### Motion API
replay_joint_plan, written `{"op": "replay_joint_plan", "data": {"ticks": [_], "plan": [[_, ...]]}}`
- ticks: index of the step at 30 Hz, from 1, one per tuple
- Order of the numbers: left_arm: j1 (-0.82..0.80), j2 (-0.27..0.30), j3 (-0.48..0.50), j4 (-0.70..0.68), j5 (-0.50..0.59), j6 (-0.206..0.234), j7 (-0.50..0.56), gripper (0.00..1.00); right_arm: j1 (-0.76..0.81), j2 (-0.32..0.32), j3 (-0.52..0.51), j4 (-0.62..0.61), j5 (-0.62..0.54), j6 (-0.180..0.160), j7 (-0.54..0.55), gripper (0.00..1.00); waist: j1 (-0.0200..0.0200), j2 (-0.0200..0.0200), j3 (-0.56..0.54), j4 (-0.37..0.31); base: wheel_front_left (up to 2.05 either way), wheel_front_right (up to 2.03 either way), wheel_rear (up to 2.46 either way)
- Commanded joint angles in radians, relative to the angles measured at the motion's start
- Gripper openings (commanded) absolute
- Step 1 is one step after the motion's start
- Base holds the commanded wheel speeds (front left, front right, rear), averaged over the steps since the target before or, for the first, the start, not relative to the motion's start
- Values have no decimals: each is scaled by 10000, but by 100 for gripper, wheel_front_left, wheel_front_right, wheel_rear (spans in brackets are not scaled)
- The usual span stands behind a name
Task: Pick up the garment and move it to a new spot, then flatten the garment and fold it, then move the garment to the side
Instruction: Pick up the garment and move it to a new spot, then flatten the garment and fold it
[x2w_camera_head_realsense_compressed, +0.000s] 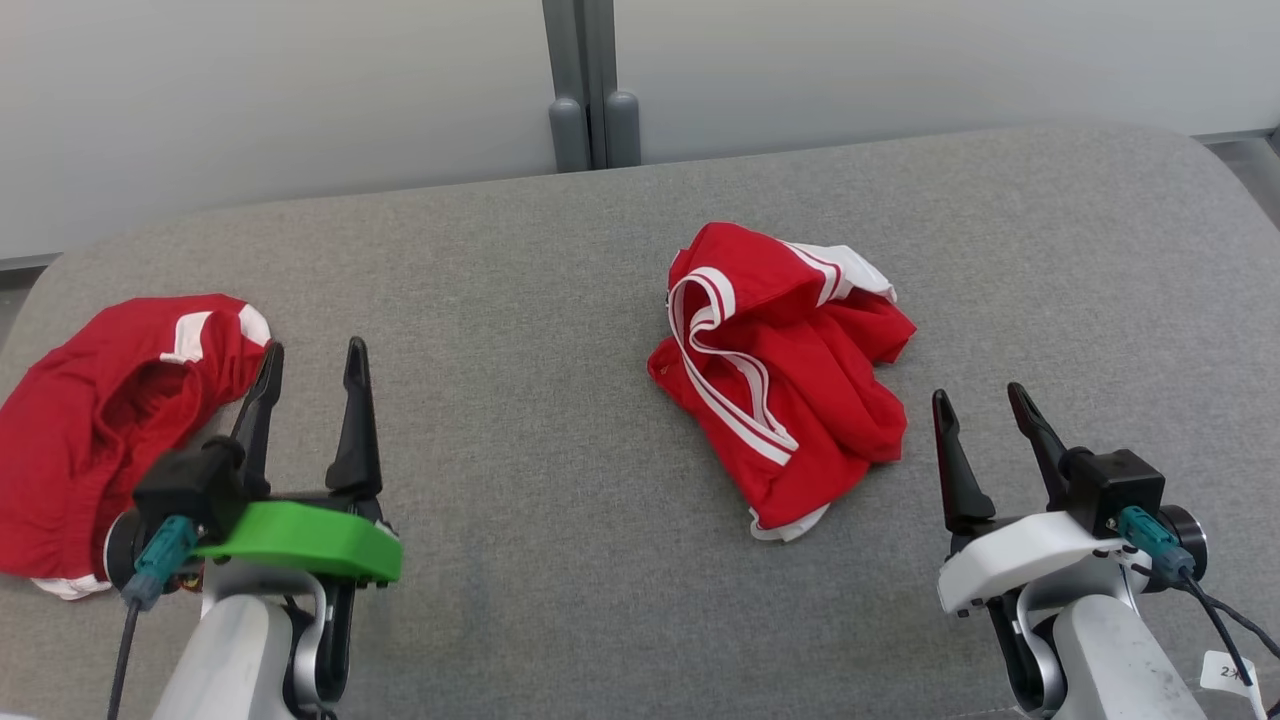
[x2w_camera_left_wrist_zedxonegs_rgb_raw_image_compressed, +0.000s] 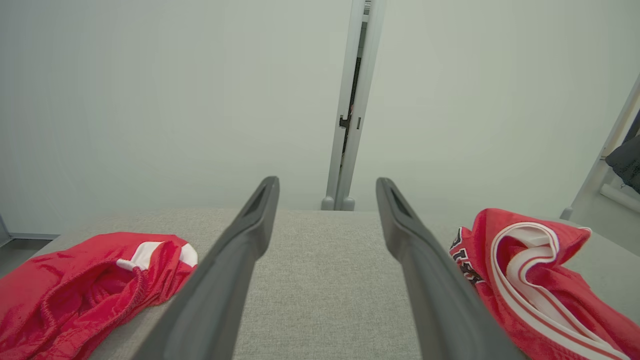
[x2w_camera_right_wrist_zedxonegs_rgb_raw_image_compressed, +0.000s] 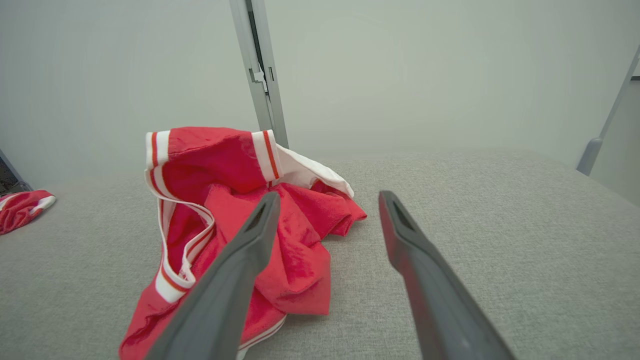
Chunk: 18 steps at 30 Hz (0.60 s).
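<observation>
1. While both claws stood open and empty over the grey cushion (x2w_camera_head_realsense_compressed: 520, 300), the red shorts (x2w_camera_head_realsense_compressed: 100, 420) lay bunched just beside the left gripper (x2w_camera_head_realsense_compressed: 314, 348), at the cushion's left end.
2. A crumpled red jersey (x2w_camera_head_realsense_compressed: 790, 380) lay near the right gripper (x2w_camera_head_realsense_compressed: 978, 392), right of centre.

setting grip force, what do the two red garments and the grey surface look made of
Striped red garment: thin knit, probably polyester sportswear; soft folds with a slight sheen, white trim.
Left red garment: seemingly the same fabric, with a gathered, elastic-looking edge.
Grey surface: matte woven upholstery cloth, heathered weave visible; rounded corners suggest padding.
</observation>
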Motion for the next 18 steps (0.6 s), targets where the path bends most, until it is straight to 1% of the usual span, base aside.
{"op": "replay_joint_plan", "data": {"ticks": [1,8,13,18], "plan": [[396,-107,224,-110,299,-116,10,100,154,-30,-21,1,-60,1,-36,100,0,0,-104,49,0,0,0],[1592,-577,1098,-80,1474,-489,9,100,331,-27,-81,90,-184,1,-34,100,0,0,-247,4,0,0,0],[2104,-951,1708,380,1771,-724,9,100,510,-28,-83,199,-141,1,-36,100,0,0,-301,-43,0,0,0],[2230,-1211,2143,587,1927,-892,9,100,626,-27,-57,277,-96,1,-36,100,0,0,-315,-45,0,0,0]]}}
